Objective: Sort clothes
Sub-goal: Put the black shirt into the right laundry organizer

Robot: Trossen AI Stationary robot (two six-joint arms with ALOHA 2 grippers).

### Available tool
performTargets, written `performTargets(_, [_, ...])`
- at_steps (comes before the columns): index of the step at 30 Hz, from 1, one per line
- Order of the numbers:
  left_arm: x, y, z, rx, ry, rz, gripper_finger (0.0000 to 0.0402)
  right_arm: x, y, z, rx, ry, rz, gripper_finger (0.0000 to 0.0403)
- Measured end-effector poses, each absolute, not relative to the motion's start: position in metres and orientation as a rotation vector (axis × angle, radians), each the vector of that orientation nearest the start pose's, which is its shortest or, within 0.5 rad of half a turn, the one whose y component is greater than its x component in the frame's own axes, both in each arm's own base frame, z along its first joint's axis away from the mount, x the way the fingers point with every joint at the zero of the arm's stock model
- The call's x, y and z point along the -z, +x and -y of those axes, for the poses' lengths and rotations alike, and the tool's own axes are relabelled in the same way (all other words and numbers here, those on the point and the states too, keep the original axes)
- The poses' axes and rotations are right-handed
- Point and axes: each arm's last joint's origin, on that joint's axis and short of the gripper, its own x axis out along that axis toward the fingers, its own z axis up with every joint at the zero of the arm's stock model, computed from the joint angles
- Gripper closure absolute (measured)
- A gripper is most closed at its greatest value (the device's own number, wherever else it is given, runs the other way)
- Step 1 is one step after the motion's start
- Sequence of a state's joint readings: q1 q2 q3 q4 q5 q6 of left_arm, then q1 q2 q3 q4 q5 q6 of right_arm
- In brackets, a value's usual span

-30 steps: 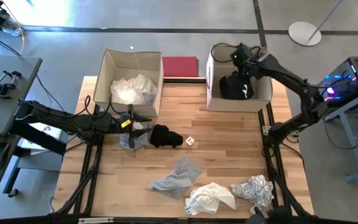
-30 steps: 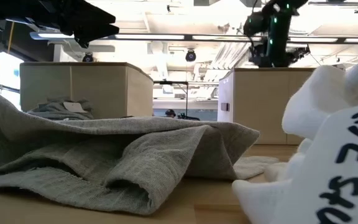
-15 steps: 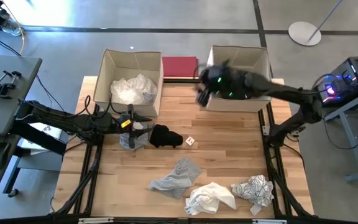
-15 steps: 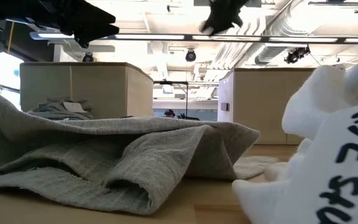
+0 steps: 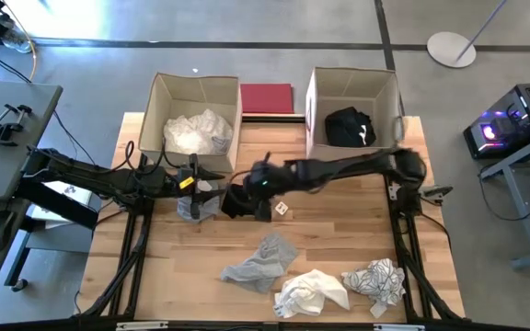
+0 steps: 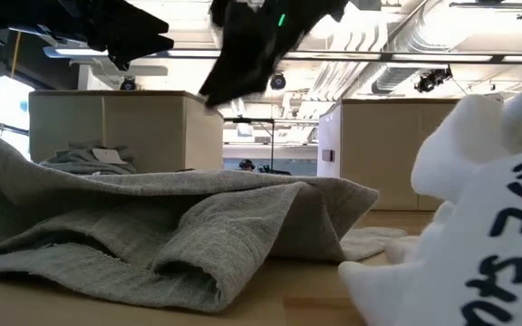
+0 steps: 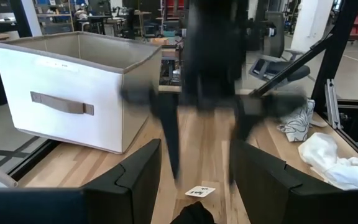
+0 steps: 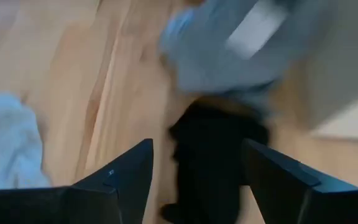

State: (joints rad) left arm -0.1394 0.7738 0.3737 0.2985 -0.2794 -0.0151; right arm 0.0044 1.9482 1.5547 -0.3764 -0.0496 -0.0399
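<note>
Surroundings: a flat dark red mat (image 5: 267,97) lies at the desk's (image 5: 339,230) far edge, between the two beige boxes; a small white tag (image 5: 282,210) lies on the wood just beside the black garment.
In the way: the right arm stretches across the middle of the desk, in front of the right box, and its blurred shape fills the left wrist view.
Left box (image 5: 201,92): holds a heap of white clothes (image 5: 197,133).
Right box (image 5: 352,83): holds one black piece with a white mark (image 5: 350,126).
Black garment (image 5: 239,202): crumpled, mid-desk, near the left box.
Grey garment by left hand (image 5: 190,206): small, bunched, just beside the black one.
Front row: a light grey garment (image 5: 260,262), a white garment (image 5: 311,292) and a black-and-white patterned garment (image 5: 375,279) lie loose and crumpled along the near edge, well apart from the boxes.
Left hand (image 5: 202,188): high over the grey piece near the left box, fingers spread, nothing between them.
Right hand (image 5: 258,182): above the black garment, fingers apart and empty; in its wrist view the dark cloth (image 8: 219,155) shows between the fingers.
</note>
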Motion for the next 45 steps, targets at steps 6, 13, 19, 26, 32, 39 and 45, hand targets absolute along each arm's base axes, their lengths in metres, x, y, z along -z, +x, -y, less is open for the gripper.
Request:
performTargets(6, [-0.238,0.175,0.016,-0.141,0.006,-0.099,0.0221,-0.172,0.46,0.006,-0.076,0.067,-0.869,0.0142])
performTargets(13, [-0.238,0.175,0.016,-0.14,0.008,-0.104,0.0221,-0.124,0.467,0.015,0.047,0.082,-0.958,0.014])
performTargets(19, [-0.237,0.175,0.016,-0.139,0.01,-0.108,0.0221,-0.106,0.468,0.009,0.08,0.024,-0.993,0.0197])
performTargets(26, [-0.236,0.175,0.016,-0.139,0.011,-0.116,0.0221,-0.133,0.453,-0.008,0.08,-0.003,-1.072,0.0353])
performTargets(32, [-0.237,0.175,0.016,-0.142,0.01,-0.113,0.0221,-0.189,0.421,-0.031,0.181,-0.103,-1.132,0.0381])
performTargets(39, [-0.238,0.175,0.016,-0.142,0.008,-0.105,0.0221,-0.275,0.369,-0.045,0.44,-0.261,-1.023,0.0394])
performTargets(45, [-0.239,0.175,0.016,-0.142,0.005,-0.091,0.0221,-0.341,0.318,-0.025,0.703,-0.339,-0.869,0.0393])
